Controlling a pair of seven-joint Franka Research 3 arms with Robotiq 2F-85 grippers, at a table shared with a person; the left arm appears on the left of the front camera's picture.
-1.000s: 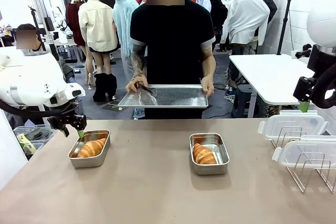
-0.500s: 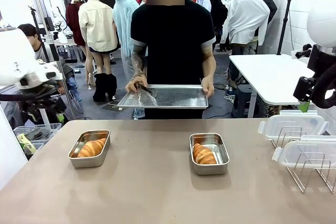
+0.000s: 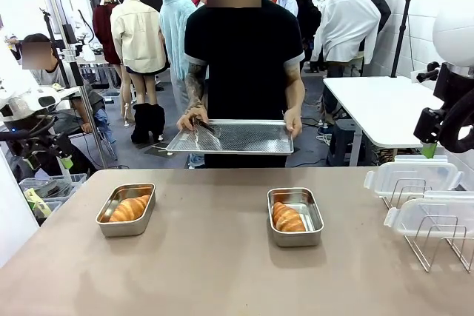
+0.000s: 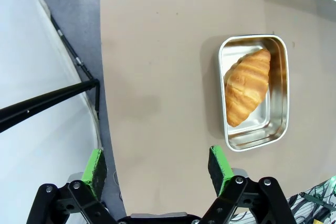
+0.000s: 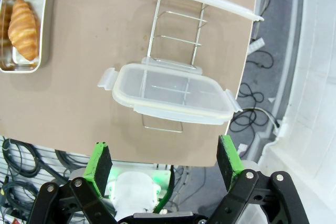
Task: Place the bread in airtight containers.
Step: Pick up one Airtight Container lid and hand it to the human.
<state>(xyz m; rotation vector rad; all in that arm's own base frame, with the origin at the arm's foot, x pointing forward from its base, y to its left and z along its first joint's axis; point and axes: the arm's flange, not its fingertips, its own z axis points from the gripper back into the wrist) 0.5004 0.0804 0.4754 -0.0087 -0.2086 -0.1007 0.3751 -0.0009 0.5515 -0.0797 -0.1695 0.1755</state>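
On the bench [image 3: 222, 279], the tins [image 3: 122, 229] [image 3: 296, 240] each hold a croissant [image 3: 129, 208] [image 3: 287, 217]; left jaws and right jaws both spread wide, gripping nothing

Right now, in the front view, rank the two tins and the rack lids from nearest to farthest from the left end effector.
1. Left tin, just right of and below the left end effector.
2. Right tin, table centre.
3. Rack lids, far right edge; the two lids are too close to split.
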